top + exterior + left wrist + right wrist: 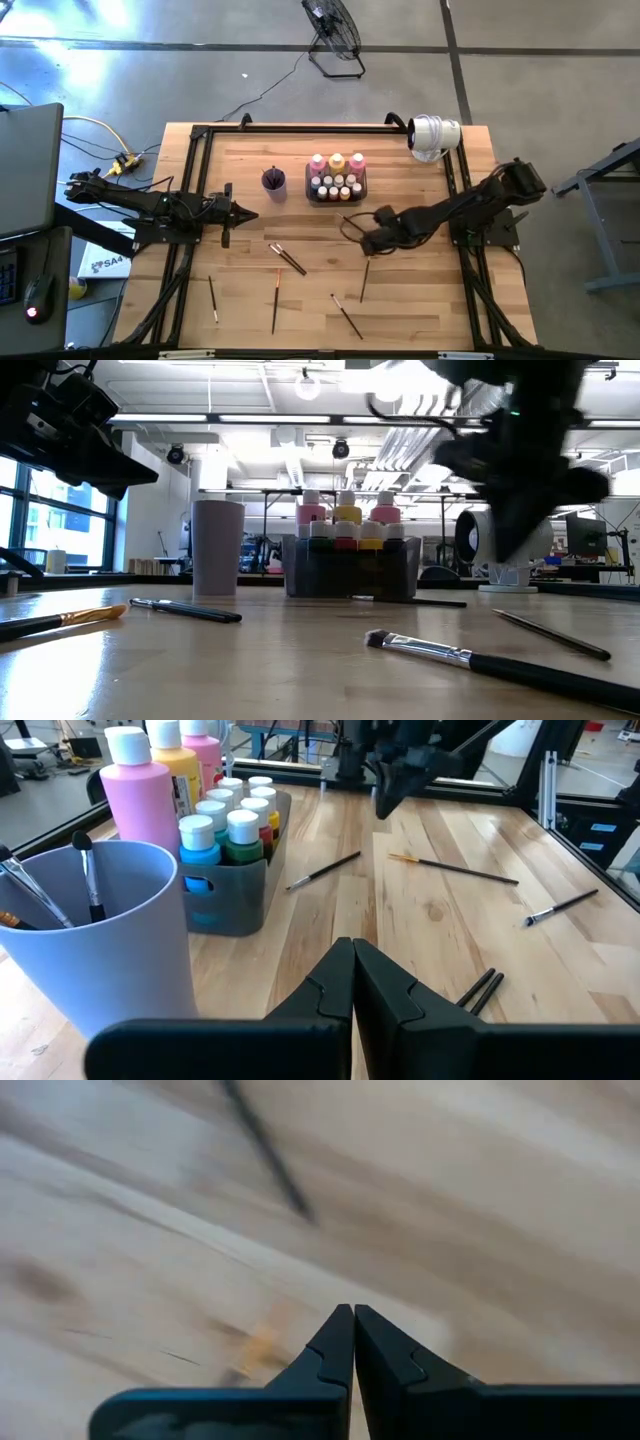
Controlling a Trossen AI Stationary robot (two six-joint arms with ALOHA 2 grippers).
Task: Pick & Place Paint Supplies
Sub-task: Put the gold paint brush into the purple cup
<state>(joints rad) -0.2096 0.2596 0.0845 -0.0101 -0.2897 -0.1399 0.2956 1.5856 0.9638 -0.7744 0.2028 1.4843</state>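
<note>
Right hand (366, 243), fingers pressed together on nothing, hovers over the tabletop (420, 300) just beside 1 brush (365, 279) whose long axis runs near-to-far; left hand (246, 214), also pressed together, waits farther off.

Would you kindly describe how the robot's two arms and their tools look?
Both arms are dark, nearly black, built of jointed segments. The left arm and right arm each end in a two-finger tool. The left tool and right tool have matte black, wedge-shaped fingers tapering to a point, with a small stepped notch on their inner edges, mounted on a broad black crossbar. No markings show.
</note>
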